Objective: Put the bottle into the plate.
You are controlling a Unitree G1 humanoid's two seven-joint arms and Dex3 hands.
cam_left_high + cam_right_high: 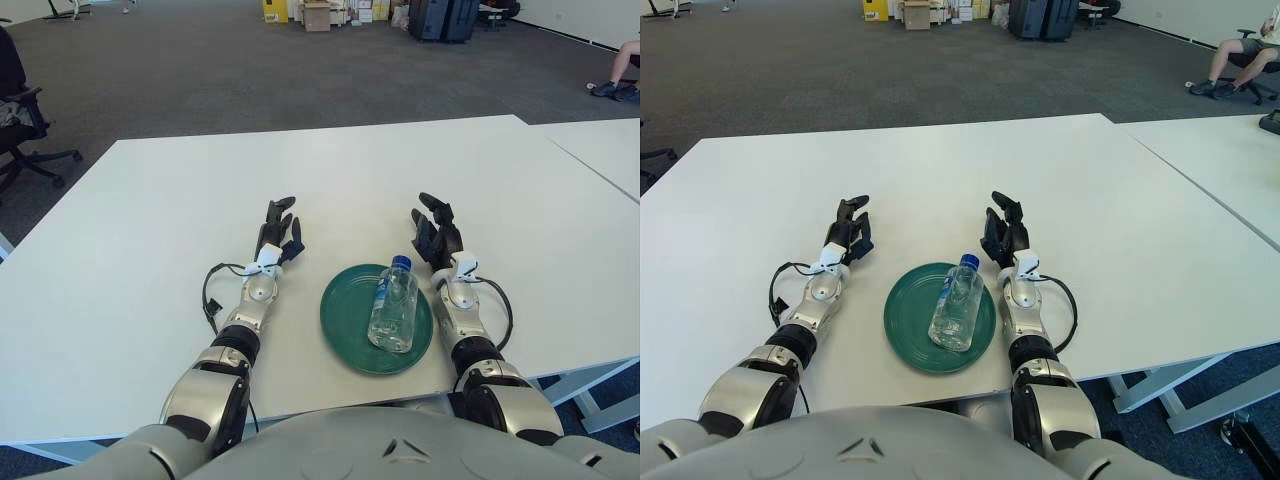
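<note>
On the green plate (345,330), near the table's front edge: one clear plastic bottle (391,308), blue cap, lying on its side. Its body rests across the right half of the dish, and the cap end reaches over the far rim. Laid flat it has nothing to topple from, though a round bottle could roll. Judged from this lie, the placing is done.

Plate: round, dark green, shallow rim. It sits flat on the white table (130,250), centred between the two forearms, within easy reach of either.

Right hand (435,232): just beyond the plate's far right edge, near the cap but apart from it. Fingers spread and pointing away from the robot, holding nothing. Its closeness to the cap suggests this was the hand that served the bottle; that is a judgement only.

Left hand (277,229): to the left of the plate and well clear of it, low over the table. Fingers loosely extended, empty. A black cable (209,296) loops out beside its forearm; a like loop shows at the right forearm.

Surroundings: second white table (600,150) adjoining at far right; grey carpet floor (200,70) beyond; office chair (20,125) at far left; boxes and dark cases along the back wall; a seated person's legs at top right.
</note>
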